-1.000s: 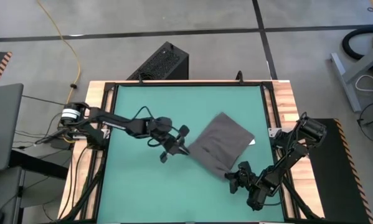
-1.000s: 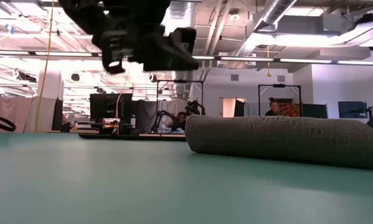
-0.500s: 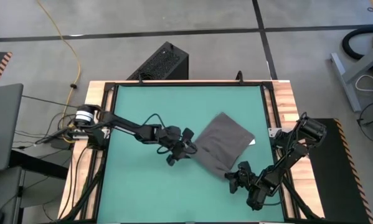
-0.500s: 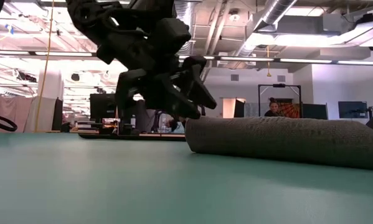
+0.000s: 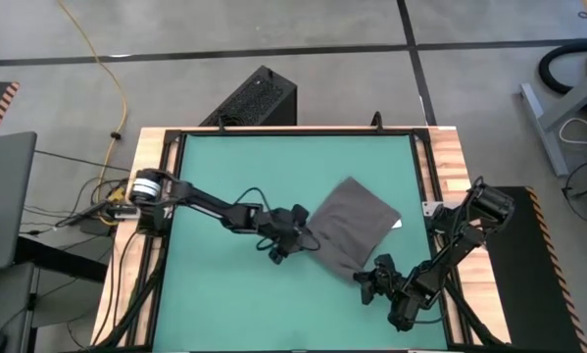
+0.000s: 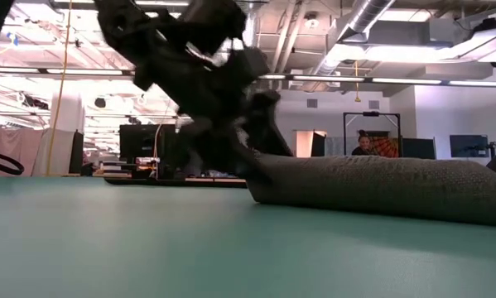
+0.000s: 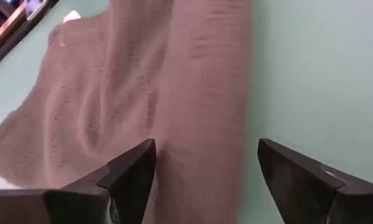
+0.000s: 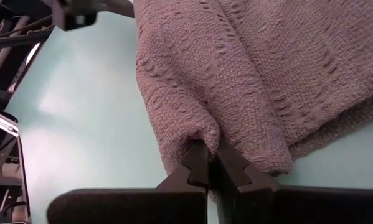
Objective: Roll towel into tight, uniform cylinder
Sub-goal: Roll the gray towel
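Note:
The dark grey towel (image 5: 349, 228) lies partly rolled on the green mat (image 5: 234, 176), its thick rolled edge (image 6: 372, 186) facing the low camera. A small white tag (image 5: 397, 224) peeks out at its right side. My left gripper (image 5: 291, 238) is open at the towel's left end, low over the mat. In its wrist view (image 7: 206, 171) the fingers stand on either side of the rolled edge (image 7: 205, 93). My right gripper (image 5: 374, 277) is shut on the towel's near end. My left gripper: I cannot tell whether its open fingers touch the towel. My right gripper pinches a bunched fold at the towel's near end (image 8: 206, 138) between its two fingers, coming slanting down from the table's near right side. The cloth beyond the hold lies on the mat, puckered around the fingertips (image 8: 197, 163).
A black box (image 5: 254, 98) stands on the floor beyond the table's far edge. Wooden strips (image 5: 450, 167) frame the mat. Bare mat spreads to the left of the towel and toward the far edge.
My left gripper has gone down and toward the table's right edge, up to the towel's left end. It has tipped downward and opened its fingers. The towel and my right gripper have stayed where they were.

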